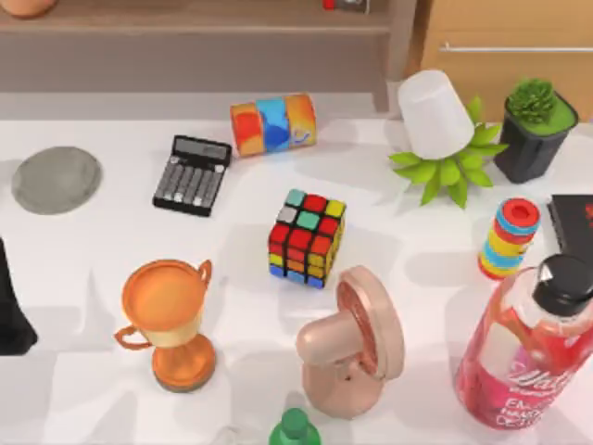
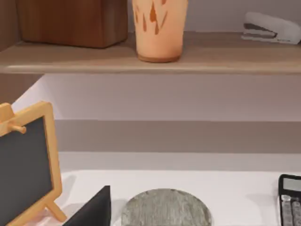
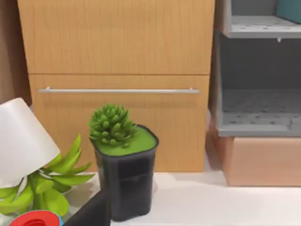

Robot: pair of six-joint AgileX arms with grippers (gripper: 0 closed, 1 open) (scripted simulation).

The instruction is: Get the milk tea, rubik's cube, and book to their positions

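The rubik's cube (image 1: 306,238) stands on the white table near the middle, with no gripper near it. On the wooden shelf behind the table's left part stands the milk tea (image 2: 159,28), an orange-tan cup, whose edge also shows as the milk tea (image 1: 26,6). A teal corner of the book (image 3: 290,8) rests in the upper grey compartment at the far right. My left gripper (image 1: 11,311) is a dark shape at the table's left edge, and its tip is seen as the left gripper (image 2: 91,212). A dark part of my right gripper (image 3: 89,214) points toward the potted succulent.
Around the cube stand a calculator (image 1: 192,174), striped can (image 1: 273,123), orange trophy (image 1: 171,320), pink fan (image 1: 352,343), ring tower (image 1: 509,238) and red bottle (image 1: 528,348). A grey round mat (image 1: 56,179) lies left. White cup (image 1: 434,116), succulent pot (image 1: 536,130) and black slab (image 1: 573,222) are right.
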